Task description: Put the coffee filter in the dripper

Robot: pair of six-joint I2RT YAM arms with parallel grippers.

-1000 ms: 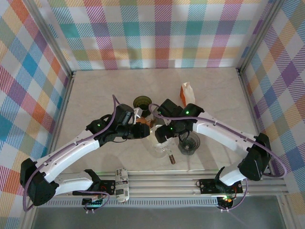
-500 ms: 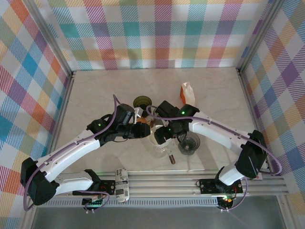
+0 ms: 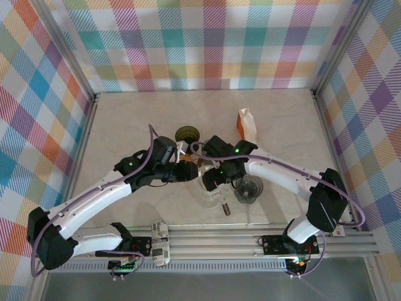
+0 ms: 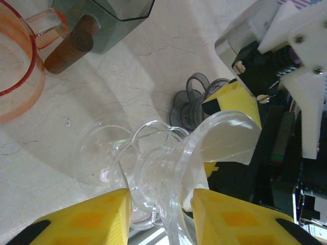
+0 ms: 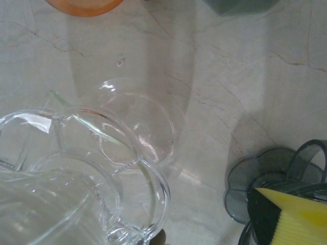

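Left tool (image 4: 161, 199) is clenched on the dripper (image 4: 158, 176), one yellow finger on each side of its glass base. You're carrying it tipped on its side, mouth turned toward the other arm. My guess: that's so the cone opening faces the incoming paper.

Right tool (image 3: 212, 179) is spread wide at the dripper's mouth. One finger (image 4: 232, 99) lies against the filter's upper edge and a bit of yellow shows under the paper. It looks released rather than pinching, though the contact itself is partly hidden.

Largest to smallest:
- Counter (image 3: 125, 119): pale marble. Both arms meet over its middle, near the front rail.
- Dripper: clear glass, off the counter and tilted, with a clear glass ring under it that I can't identify.
- Filter (image 4: 227, 143): white paper, sitting inside the cone with its edge poking past the rim. It's in, but looks loose and maybe not pressed to the walls.
- Carton (image 3: 246, 124): orange and white, standing behind the arms, well apart from the work.
- Dark ribbed glass (image 5: 276, 176): on the counter just beside your right finger.
- Orange cup (image 4: 13, 66): near the left tool, apart from the dripper.

Judgement: the task is nearly done. You likely need to seat the paper and set the dripper upright. Watch the dark glass when you pull the right arm back, and hold the tilt so the filter can't slide out.
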